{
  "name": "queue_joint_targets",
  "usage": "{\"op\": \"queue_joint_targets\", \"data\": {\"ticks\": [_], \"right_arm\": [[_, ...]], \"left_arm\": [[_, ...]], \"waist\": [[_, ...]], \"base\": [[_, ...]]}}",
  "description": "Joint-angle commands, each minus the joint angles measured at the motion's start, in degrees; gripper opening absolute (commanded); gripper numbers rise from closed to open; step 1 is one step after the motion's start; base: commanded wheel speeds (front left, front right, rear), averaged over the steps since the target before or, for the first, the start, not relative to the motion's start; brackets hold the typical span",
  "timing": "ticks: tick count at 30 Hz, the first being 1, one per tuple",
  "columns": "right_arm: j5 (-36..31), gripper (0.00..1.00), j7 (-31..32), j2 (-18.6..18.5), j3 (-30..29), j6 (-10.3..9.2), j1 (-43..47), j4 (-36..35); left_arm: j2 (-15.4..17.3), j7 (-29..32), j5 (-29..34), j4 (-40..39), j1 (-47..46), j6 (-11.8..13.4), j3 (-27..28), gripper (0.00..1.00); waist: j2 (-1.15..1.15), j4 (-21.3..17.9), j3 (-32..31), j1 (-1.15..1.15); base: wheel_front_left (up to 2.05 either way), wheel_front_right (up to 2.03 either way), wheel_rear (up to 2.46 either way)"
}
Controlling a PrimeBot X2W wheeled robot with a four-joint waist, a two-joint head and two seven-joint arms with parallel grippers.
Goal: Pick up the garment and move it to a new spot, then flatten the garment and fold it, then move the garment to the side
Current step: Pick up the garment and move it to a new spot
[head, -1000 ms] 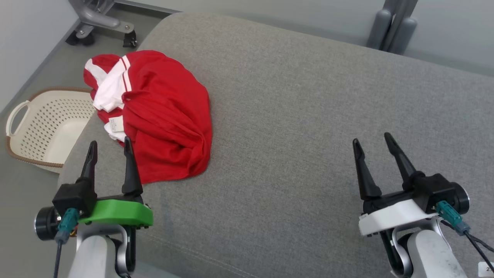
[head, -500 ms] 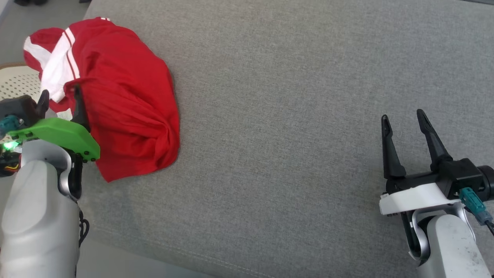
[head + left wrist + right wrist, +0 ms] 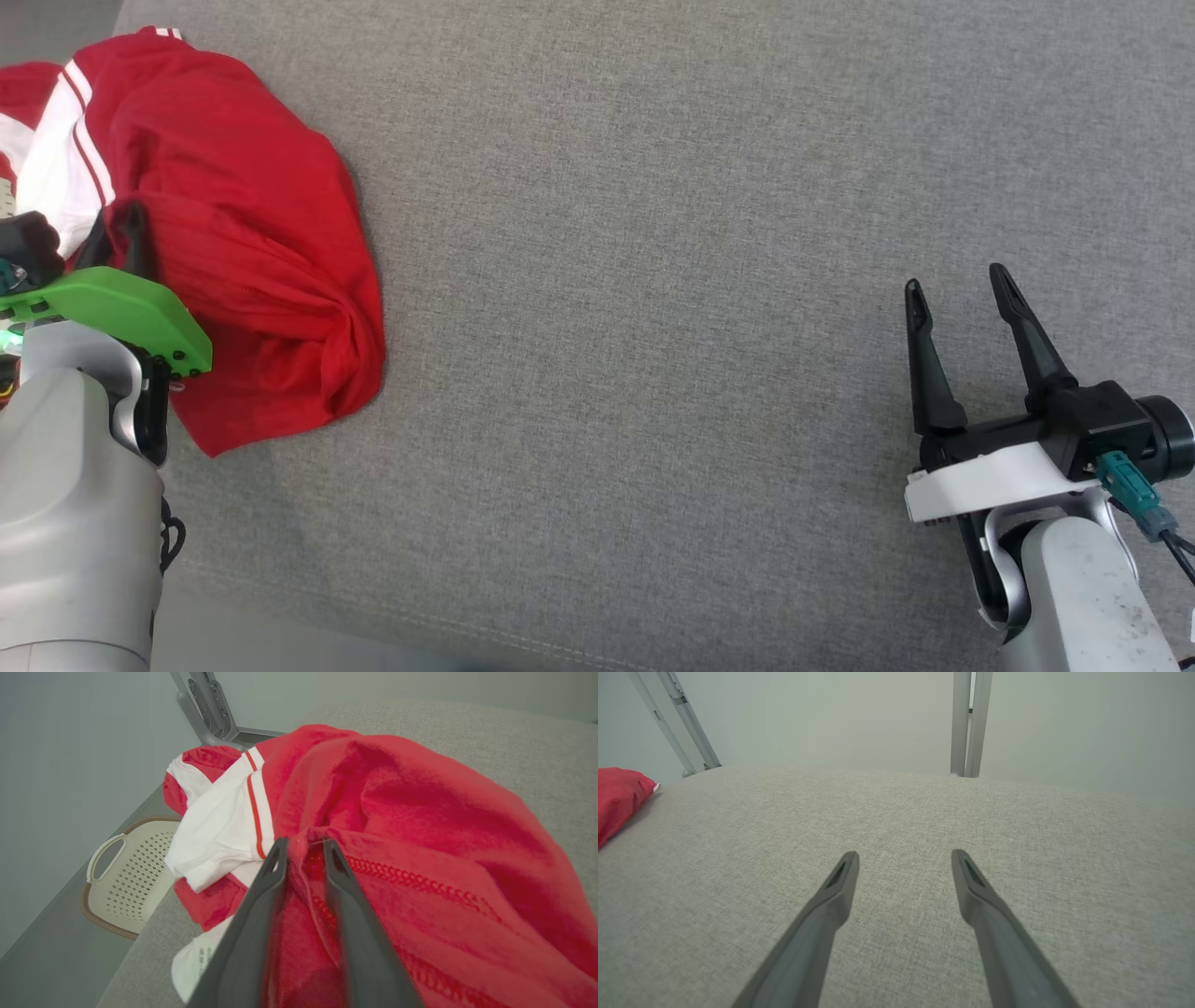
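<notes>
- At my left, about 9 o'clock in the head view, my left gripper (image 3: 304, 847) has gone forward into the garment (image 3: 252, 243). A second ago it hung short of the cloth with its fingers wide; now they stand close together.
- In the left wrist view a fold of red cloth, beside the stitched hem, sits between the two fingers. I judge that they pinch it, though the grip may not be firm yet.
- The head view has shifted as a whole, so the camera moved, not the garment.
- For the task this means the pick-up is only beginning: the garment lies crumpled and unlifted on the grey cushion (image 3: 653, 280), at 10 o'clock in the head view.
- From my left fingertips the red bulk spreads toward 3 o'clock, and the white striped part lies at 10 o'clock.
- My right gripper (image 3: 954, 278), at 4 o'clock, has its fingers spread wide, holds nothing, and is well apart from the garment.
- Farther off, at 9 o'clock in the left wrist view, a pale basket (image 3: 126, 877) stands on the floor.
</notes>
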Motion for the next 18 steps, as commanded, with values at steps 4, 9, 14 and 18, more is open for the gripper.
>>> {"op": "queue_joint_targets", "data": {"ticks": [4, 9, 14, 18], "right_arm": [[0.88, 1.0, -0.18, -0.2, 0.19, -0.08, -0.46, 0.64], [2.21, 1.0, -0.18, -0.19, 0.63, -0.08, 0.09, 1.52], [3.84, 1.0, -0.18, -0.19, 0.9, -0.08, 1.18, 1.88], [5.11, 1.0, -0.18, -0.18, 1.73, -0.08, 1.64, 2.28]], "left_arm": [[0.63, -4.14, 0.48, 0.45, -1.33, -0.5, -0.76, 0.0], [0.51, -7.38, 0.61, -3.1, -1.35, -0.87, -1.17, 0.0], [0.12, -7.85, 0.77, -17.75, 1.94, -1.54, -1.39, 0.0], [0.1, -7.77, 1.89, -32.21, 5.4, -1.64, -0.98, 0.0]], "waist": [[0.0, 0.12, -1.89, 0.0], [0.0, 0.05, -5.18, 0.0], [0.0, -0.44, -9.4, 0.0], [0.0, -1.74, -12.26, 0.0]], "base": [[0.0, 0.0, 0.0], [0.0, 0.0, 0.0], [0.0, 0.0, 0.0], [0.0, 0.0, 0.0]]}}
